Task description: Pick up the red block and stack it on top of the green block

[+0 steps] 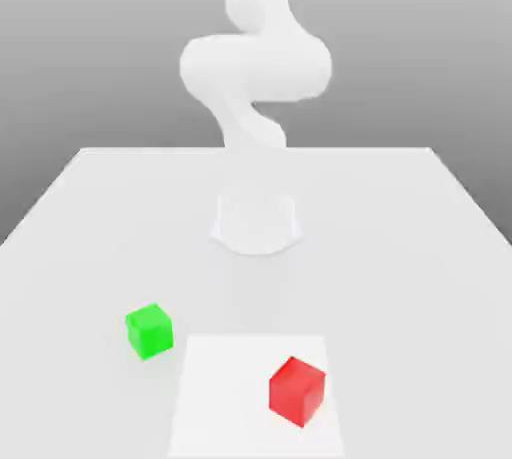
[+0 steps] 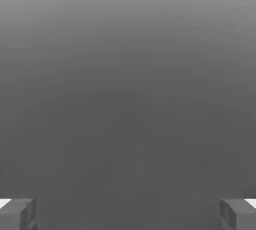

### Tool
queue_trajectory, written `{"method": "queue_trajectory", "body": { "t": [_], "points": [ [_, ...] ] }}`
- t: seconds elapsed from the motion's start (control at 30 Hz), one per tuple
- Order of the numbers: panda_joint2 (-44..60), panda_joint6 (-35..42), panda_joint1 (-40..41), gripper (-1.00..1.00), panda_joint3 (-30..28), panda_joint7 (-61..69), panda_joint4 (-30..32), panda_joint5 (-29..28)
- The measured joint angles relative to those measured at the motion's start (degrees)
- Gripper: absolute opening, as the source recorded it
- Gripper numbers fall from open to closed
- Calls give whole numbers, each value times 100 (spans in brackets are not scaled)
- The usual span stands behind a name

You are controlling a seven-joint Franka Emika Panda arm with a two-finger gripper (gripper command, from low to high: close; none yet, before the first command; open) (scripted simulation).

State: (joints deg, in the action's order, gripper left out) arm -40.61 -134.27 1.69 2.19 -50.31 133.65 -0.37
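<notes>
white table (image 1: 380, 247), exterior view showing both blocks, hand view grey

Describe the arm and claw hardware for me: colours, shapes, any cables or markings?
The arm is plain white, with smooth, rounded, bulging segments and a base that flares out at the table. I make out no cables or markings on it. The claw has two dark grey, blocky, angular fingers, with a small bright white patch beside each.
</notes>
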Motion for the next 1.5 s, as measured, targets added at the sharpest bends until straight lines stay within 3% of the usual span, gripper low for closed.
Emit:
{"method": "queue_trajectory", "body": {
  "t": [0.53,0.73,0.9,0.93,1.17,1.33,1.5],
  "points": [
    [3366,-1596,698,0,1061,-3015,1199,-442],
    [4587,-2210,572,0,1100,-3961,1627,-404],
    [5618,-3007,295,0,730,-4452,1542,-886],
    [5804,-3157,214,-100,627,-4528,1514,-986],
    [5840,-3200,196,-100,605,-4547,1510,-1006],
    [4943,-2466,388,-100,919,-4128,1656,-440],
    [4248,-2171,883,-100,639,-5036,2049,3]
  ]
}}
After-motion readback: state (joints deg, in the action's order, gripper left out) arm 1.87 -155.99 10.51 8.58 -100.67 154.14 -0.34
